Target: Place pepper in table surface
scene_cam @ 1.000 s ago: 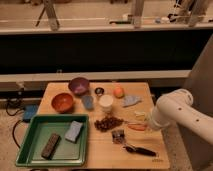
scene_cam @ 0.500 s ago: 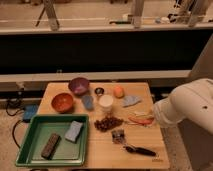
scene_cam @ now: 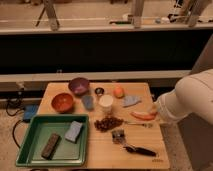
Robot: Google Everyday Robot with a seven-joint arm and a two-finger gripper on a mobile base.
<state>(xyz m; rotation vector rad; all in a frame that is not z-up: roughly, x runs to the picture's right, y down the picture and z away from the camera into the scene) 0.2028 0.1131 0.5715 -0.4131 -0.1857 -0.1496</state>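
White arm (scene_cam: 187,100) — bulky, rounded, smooth casing; pincer (scene_cam: 154,111) at right table edge.

The white arm reached in from the right, its hand (scene_cam: 156,111) closed at the right edge of the tan surface (scene_cam: 102,150), at the end of the orange-red pepper (scene_cam: 143,116). The pepper was held high over the wood, right of a brown pile (scene_cam: 108,123). A green tray (scene_cam: 35,159) sat at the left front corner.
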